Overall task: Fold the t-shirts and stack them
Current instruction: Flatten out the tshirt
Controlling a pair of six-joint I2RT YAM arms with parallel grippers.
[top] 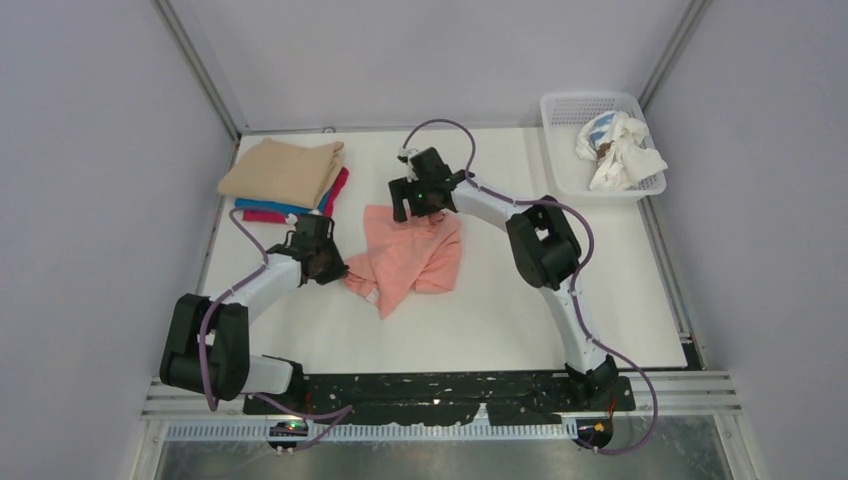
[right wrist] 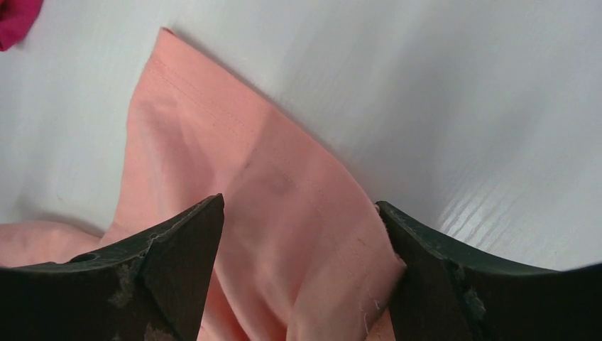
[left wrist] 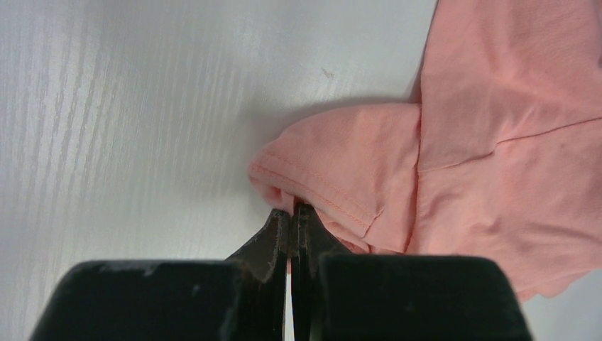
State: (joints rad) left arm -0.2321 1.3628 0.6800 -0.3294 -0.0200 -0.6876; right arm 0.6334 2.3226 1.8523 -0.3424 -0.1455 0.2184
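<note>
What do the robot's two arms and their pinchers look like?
The left arm and right arm are white tubes with chunky black joints and a looping purple cable. The left gripper and right gripper are black, with two scuffed wedge-shaped fingers.

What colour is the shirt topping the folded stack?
It's a tan folded cloth t-shirt, clearest in the top external view.

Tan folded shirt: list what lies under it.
A bright blue shirt and a magenta shirt show only at their edges. The tan shirt covers the rest; anything else is hidden.
</note>
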